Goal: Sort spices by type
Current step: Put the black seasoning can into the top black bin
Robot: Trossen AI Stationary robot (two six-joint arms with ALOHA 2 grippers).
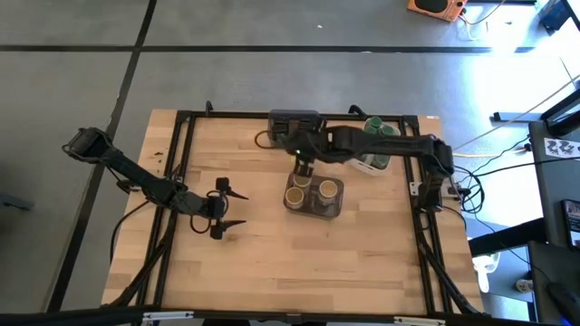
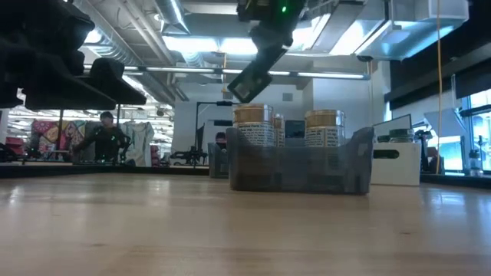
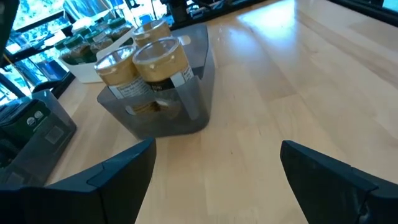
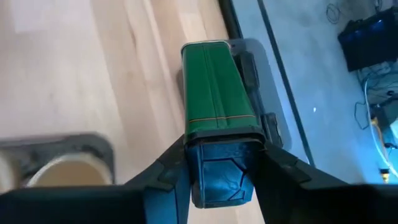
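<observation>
The left gripper (image 1: 224, 209) hangs low over the bare wood toward the tabletop's left edge, its two fingers spread wide with nothing between them. It waits well apart from the sorting, so I see little risk from it unless it swings toward the bin.

Near the middle of the tabletop, closer to the far edge, stands a smoky translucent grey bin (image 1: 314, 206) holding the tan-lidded jars (image 1: 297, 194). These are round and labelled, with pale flat lids that look smooth. They stand upright and close together, tall enough to rise above the bin wall (that height is the hazard).

Just beyond that bin's far side, the right gripper (image 1: 304, 167) is clamped on a small rectangular tin (image 4: 219, 93). It is green and glossy on its broad face, dark at the held end, with thin stripes. The tin juts forward from the fingers, gripped only at one end, so I judge it could pivot or slip on that slick metal. Carried low, it might clip a jar lid and topple it.

Toward the far right corner, the green-lidded jars (image 1: 381, 132) sit in a white tray (image 1: 370, 164).
</observation>
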